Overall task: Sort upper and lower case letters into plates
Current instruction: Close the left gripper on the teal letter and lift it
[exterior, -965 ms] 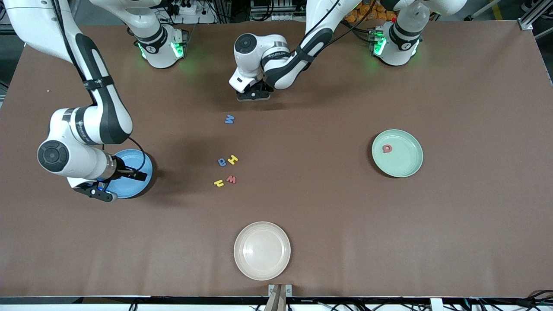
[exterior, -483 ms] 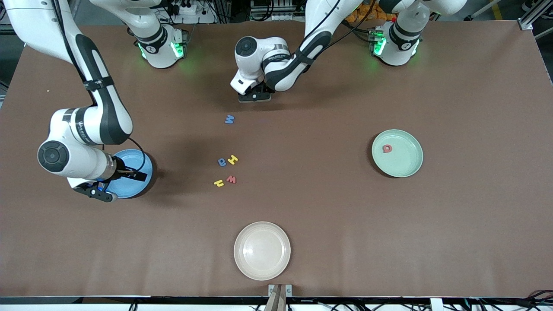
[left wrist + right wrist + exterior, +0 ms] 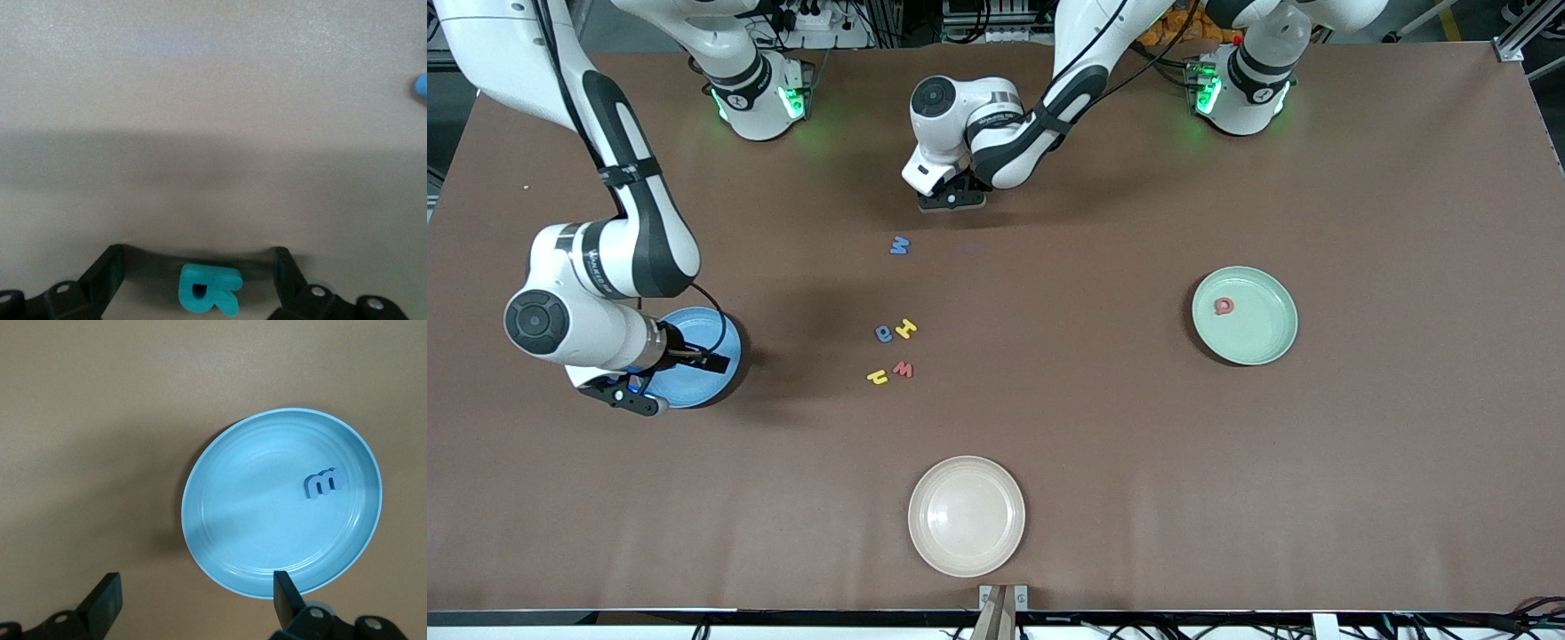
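Note:
My left gripper [image 3: 951, 199] is down at the table, farther from the front camera than the loose letters. In the left wrist view it [image 3: 199, 270] stands open, with a teal letter R [image 3: 207, 297] lying between the fingers and touching neither. My right gripper [image 3: 628, 395] waits open over the near rim of the sky-blue plate [image 3: 710, 333]. That plate [image 3: 253, 520] holds a blue letter m [image 3: 323, 482]. The mint-green plate [image 3: 1263, 342] holds a red letter [image 3: 1224, 306]. Loose on the table lie a blue m [image 3: 899, 245], a blue a [image 3: 883, 333], a yellow H [image 3: 906, 328], a red w [image 3: 903, 369] and a yellow letter [image 3: 878, 377].
A cream-white plate [image 3: 966, 516] with nothing in it sits near the front edge, at the table's middle. The two robot bases [image 3: 756, 98] [image 3: 1240, 84] stand along the table's back edge. The right arm's elbow [image 3: 605, 258] hangs above the sky-blue plate's end of the table.
The left arm has shifted very slightly, its gripper staying down over the teal letter. The right arm, the plates and the loose letters have not moved.

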Action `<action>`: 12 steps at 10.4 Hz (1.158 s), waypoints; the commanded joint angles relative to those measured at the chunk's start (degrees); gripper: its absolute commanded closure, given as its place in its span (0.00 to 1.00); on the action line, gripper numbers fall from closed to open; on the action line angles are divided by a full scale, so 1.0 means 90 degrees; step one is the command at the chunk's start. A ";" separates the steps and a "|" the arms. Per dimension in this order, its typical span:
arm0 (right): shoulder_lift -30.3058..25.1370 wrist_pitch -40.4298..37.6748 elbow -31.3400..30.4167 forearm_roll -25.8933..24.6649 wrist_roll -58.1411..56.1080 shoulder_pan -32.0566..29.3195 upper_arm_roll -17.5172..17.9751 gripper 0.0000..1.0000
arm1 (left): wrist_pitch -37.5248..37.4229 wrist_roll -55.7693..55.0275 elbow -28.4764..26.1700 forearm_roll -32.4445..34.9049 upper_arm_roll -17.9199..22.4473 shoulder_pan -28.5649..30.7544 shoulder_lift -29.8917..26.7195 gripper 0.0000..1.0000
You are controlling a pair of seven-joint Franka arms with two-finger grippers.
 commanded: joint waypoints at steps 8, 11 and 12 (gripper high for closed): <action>-0.0012 0.0021 0.0003 0.0118 0.0053 -0.0005 0.0010 0.00 | -0.0026 -0.0487 0.0112 -0.0026 -0.0001 -0.0060 -0.0022 0.30; -0.0002 0.0031 0.0022 0.0118 0.0053 -0.0005 0.0010 0.00 | -0.0085 -0.0507 0.0102 -0.0037 -0.0030 -0.0060 -0.0071 0.30; -0.0002 0.0031 0.0023 0.0118 0.0053 0.0005 0.0010 0.00 | -0.0085 -0.0507 0.0102 -0.0037 -0.0040 -0.0060 -0.0071 0.30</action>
